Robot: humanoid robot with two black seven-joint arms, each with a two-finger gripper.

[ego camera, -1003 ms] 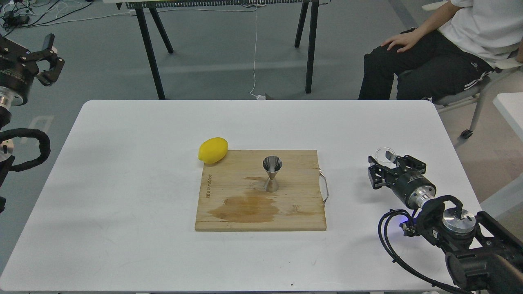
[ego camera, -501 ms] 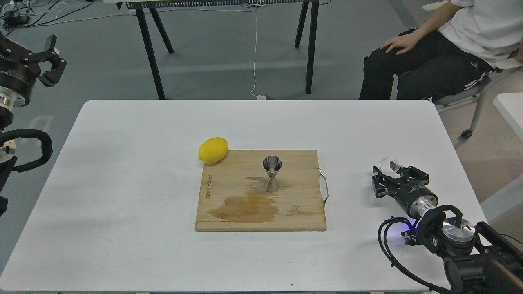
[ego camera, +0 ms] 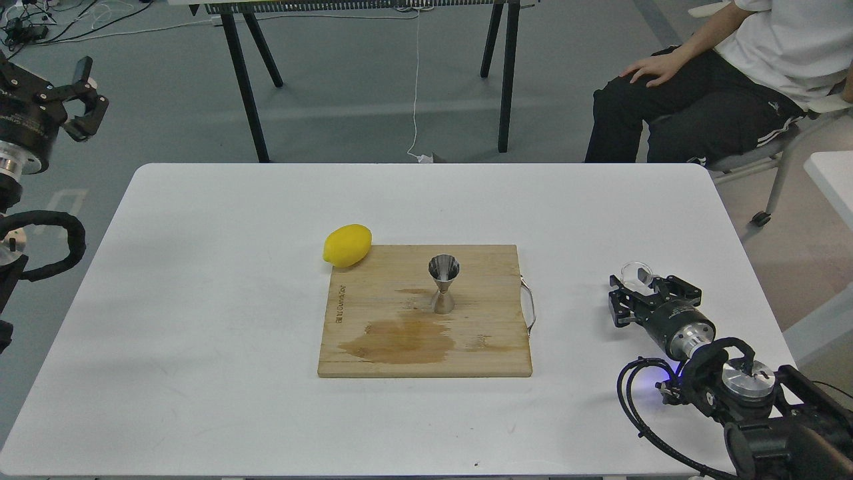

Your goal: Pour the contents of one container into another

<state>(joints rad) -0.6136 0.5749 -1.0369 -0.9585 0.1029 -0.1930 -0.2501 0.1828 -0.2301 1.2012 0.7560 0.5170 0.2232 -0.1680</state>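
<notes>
The steel jigger [ego camera: 443, 284] stands upright near the middle of a wooden cutting board [ego camera: 493, 280]. Far to its right, low over the white table [ego camera: 220, 220], my right gripper [ego camera: 640, 285] is shut on the small clear glass cup [ego camera: 636, 272], which shows just beyond its fingertips. What the cup contains cannot be made out. At the top left, my left gripper [ego camera: 81, 93] is off the table's edge and held high, open and holding nothing.
A yellow lemon [ego camera: 347, 245] lies at the board's back left corner. A wet brown stain [ego camera: 400, 339] marks the board's front. A metal handle [ego camera: 530, 307] sticks out of its right edge. A seated person [ego camera: 706, 87] is behind the table, back right.
My right gripper has come down and slightly right, toward the table, carrying the glass cup. The left gripper has barely shifted. Jigger, lemon and board stay put.
</notes>
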